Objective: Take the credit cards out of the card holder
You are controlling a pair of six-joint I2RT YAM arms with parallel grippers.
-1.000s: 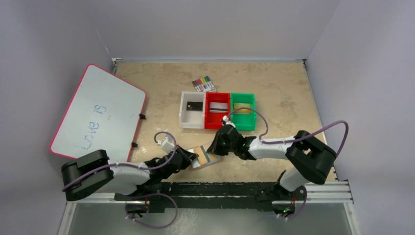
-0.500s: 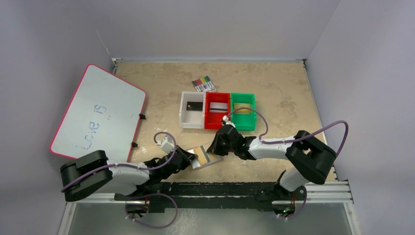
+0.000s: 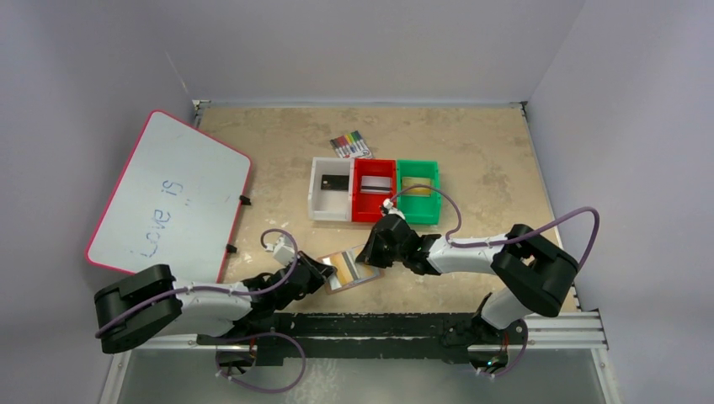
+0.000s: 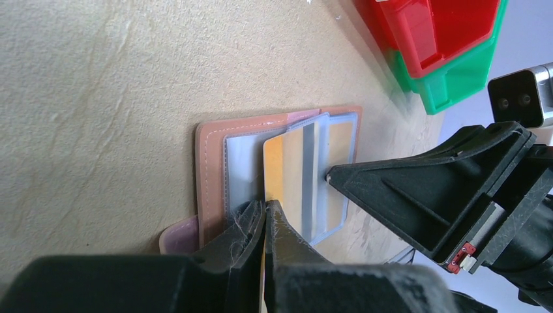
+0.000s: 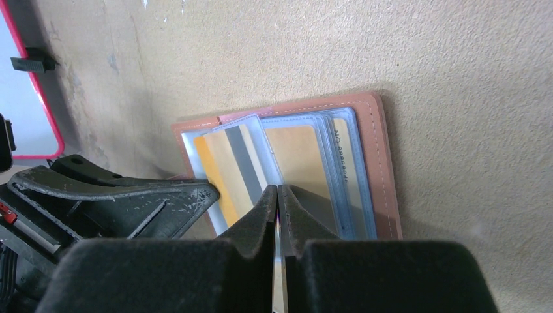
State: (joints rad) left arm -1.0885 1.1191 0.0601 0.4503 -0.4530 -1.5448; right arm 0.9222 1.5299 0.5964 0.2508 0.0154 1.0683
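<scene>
My left tool (image 4: 264, 218) is pinched narrow on the near edge of a gold card (image 4: 293, 176) with a grey stripe, which sticks partway out of a clear pocket. My right tool (image 5: 275, 195) is also closed narrow, with a thin pale sliver of pocket between its fingers (image 5: 251, 222) and its tips on the other pockets. Both tools meet over the card holder (image 5: 381, 163), which lies open and flat on the bench (image 4: 98, 98) near my bases. More gold cards (image 5: 293, 156) sit in its pockets. Beyond it stand a white bin (image 3: 316, 195), a red bin (image 3: 360, 195) and a green bin (image 3: 436, 198), side by side.
</scene>
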